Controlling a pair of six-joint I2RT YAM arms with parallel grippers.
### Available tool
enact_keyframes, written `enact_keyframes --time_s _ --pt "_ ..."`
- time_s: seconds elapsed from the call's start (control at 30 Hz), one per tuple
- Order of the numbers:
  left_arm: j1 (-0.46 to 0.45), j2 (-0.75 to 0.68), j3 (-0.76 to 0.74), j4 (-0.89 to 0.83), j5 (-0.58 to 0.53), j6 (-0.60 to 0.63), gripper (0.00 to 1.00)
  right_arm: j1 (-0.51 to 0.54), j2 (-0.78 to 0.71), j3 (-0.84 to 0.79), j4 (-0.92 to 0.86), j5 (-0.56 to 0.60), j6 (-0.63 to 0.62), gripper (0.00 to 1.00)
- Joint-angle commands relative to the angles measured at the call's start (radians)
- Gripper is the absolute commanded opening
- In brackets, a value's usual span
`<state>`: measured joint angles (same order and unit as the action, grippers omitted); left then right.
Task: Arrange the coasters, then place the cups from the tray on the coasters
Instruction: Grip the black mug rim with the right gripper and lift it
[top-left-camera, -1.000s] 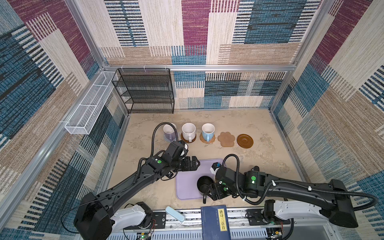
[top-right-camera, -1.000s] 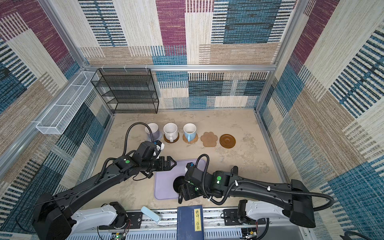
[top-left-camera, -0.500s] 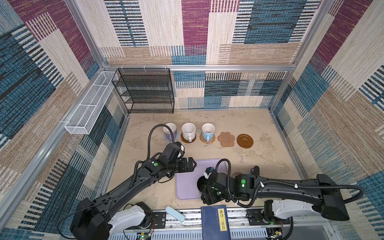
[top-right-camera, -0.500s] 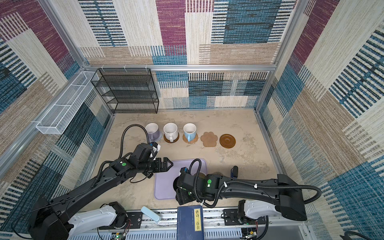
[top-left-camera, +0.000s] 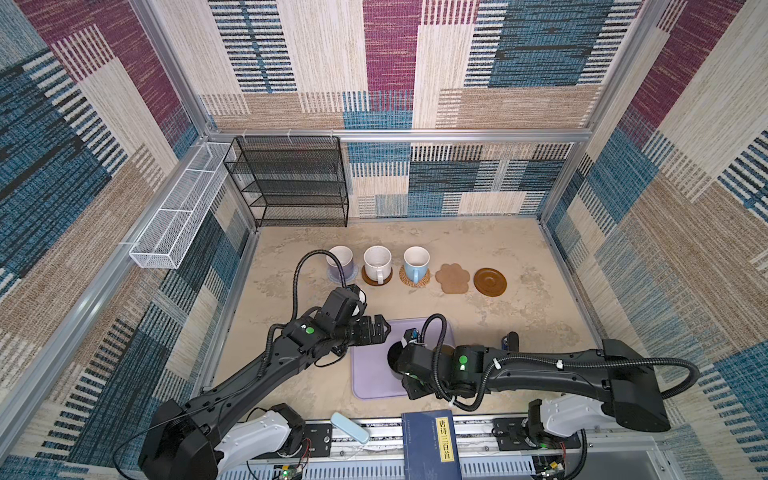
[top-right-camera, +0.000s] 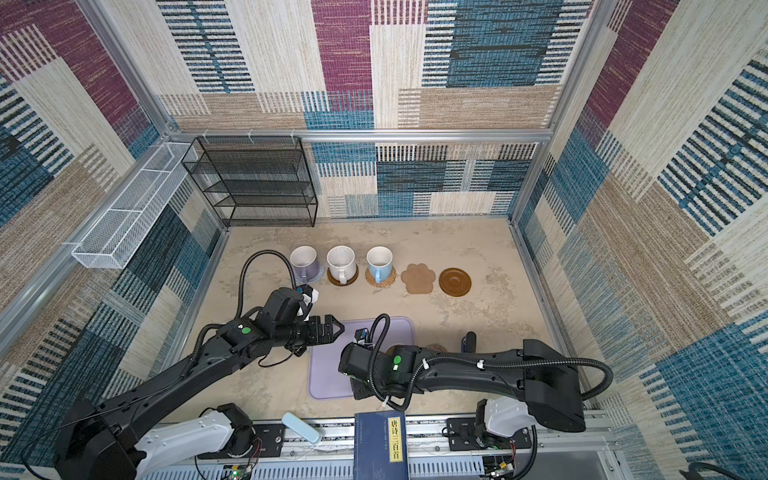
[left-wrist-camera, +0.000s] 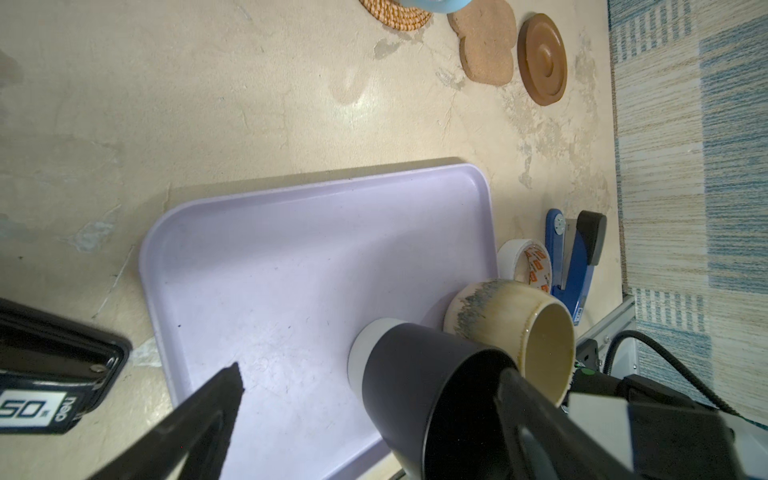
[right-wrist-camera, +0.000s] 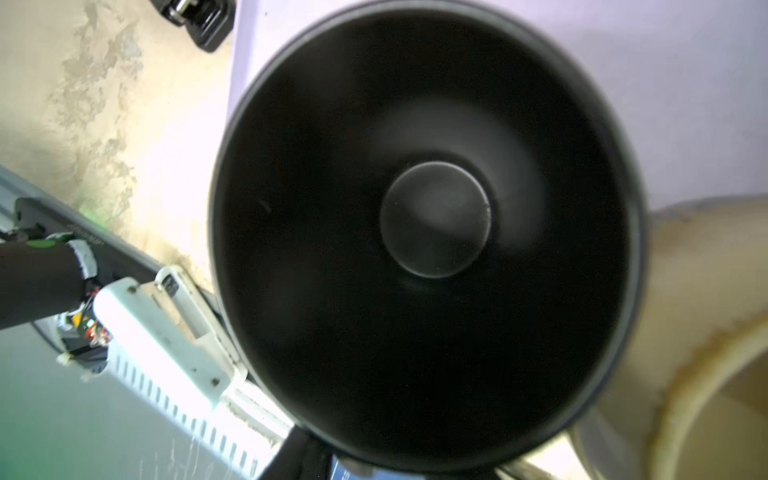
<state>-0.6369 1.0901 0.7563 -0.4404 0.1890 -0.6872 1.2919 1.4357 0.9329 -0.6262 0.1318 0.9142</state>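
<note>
On the tray (left-wrist-camera: 291, 249), toward its right side, the black mug (left-wrist-camera: 415, 374) and cream mug (left-wrist-camera: 494, 307) are the last two standing; the lavender mug (top-left-camera: 340, 258), white mug (top-left-camera: 377, 261) and blue mug (top-left-camera: 416, 259) sit on coasters in the far row, beside the bare paw coaster (top-left-camera: 453, 277) and brown disc (top-left-camera: 490, 282) meant for them. Reaching low across the tray from the right, the right arm (top-left-camera: 540, 365) points its wrist down over the black mug with a finger at the rim, seemingly for a rim pinch, though I cannot tell whether the right gripper (left-wrist-camera: 511, 386) is clamped. From the left, the left gripper (top-left-camera: 380, 330) hovers spread wide and empty by the tray's far left corner.
</note>
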Motion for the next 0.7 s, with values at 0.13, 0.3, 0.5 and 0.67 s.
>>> enact_keyframes --time_s 0.13,0.3,0.5,0.67 --pt "0.008 -0.038 -0.011 0.021 -0.04 -0.023 0.98 0.0 0.073 0.05 -0.017 0.148 -0.031 0.4" --pt "0.014 -0.053 -0.01 0.015 -0.046 -0.02 0.99 -0.001 0.134 0.086 -0.036 0.196 -0.049 0.35" --pt "0.021 -0.063 -0.013 0.015 -0.042 -0.012 0.98 -0.001 0.152 0.112 -0.033 0.217 -0.07 0.27" --pt "0.032 -0.076 -0.01 0.005 -0.044 -0.006 0.97 -0.003 0.132 0.1 0.015 0.217 -0.11 0.05"
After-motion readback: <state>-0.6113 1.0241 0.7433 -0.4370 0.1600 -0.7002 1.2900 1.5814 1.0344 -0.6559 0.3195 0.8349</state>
